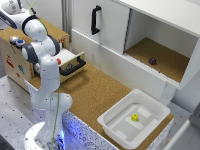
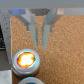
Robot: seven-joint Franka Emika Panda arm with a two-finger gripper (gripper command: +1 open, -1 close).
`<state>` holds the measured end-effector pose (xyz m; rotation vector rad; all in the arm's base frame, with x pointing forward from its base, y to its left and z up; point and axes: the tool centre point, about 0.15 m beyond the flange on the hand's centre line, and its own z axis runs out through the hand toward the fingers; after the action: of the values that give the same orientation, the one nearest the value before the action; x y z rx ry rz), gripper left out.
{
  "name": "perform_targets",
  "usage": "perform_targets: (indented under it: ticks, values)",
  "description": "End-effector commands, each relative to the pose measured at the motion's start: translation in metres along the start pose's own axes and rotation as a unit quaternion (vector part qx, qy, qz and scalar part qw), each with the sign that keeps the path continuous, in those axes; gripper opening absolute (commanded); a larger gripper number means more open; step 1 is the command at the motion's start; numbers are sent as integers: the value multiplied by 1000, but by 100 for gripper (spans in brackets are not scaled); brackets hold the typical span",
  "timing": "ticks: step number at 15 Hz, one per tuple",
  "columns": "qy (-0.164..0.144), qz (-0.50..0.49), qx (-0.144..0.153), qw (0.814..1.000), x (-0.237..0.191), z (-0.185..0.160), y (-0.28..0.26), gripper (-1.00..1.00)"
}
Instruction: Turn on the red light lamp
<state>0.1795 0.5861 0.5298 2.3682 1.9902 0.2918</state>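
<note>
In the wrist view the two fingers (image 2: 39, 31) hang apart, closed on nothing, over a cork surface (image 2: 65, 45). The red light lamp (image 2: 26, 60) lies just beyond the fingertips, near but not touching them, offset toward the tip of the finger on the same side of the picture. Its centre glows orange-white inside a pale rim. Directly beside it, at the frame's lower edge, the rim of one twin cap with a blue centre (image 2: 28, 80) shows in part.

In the exterior view the arm (image 1: 42, 65) stands at the left of the frame, and its upper links bend over a wooden box (image 1: 12, 55) in the upper left. Two small round caps sit side by side on the box top; the lamp (image 1: 13, 38) seems to be the one farther to the upper left, though the picture is too blurred to be sure of the colour. The fingers themselves are hidden behind the arm there.

One open drawer with a black handle (image 1: 72, 65) juts from the box over the cork tabletop (image 1: 95, 92). One white bin (image 1: 134, 119) at the lower right holds one small yellow object (image 1: 134, 117). One dark object (image 1: 152, 61) lies in the open cabinet (image 1: 165, 45).
</note>
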Motion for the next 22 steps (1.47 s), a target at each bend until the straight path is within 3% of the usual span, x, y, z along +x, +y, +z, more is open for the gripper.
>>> perform_targets:
  ticks: [1, 9, 15, 22]
  values:
    - [-85, 34, 20, 996, 29, -7, 10, 100]
    - [-30, -12, 25, 999, 13, 16, 35, 100]
    - [-42, 86, -7, 995, -63, 20, 105, 100]
    - [-37, 215, 9, 976, -158, 51, 144, 100]
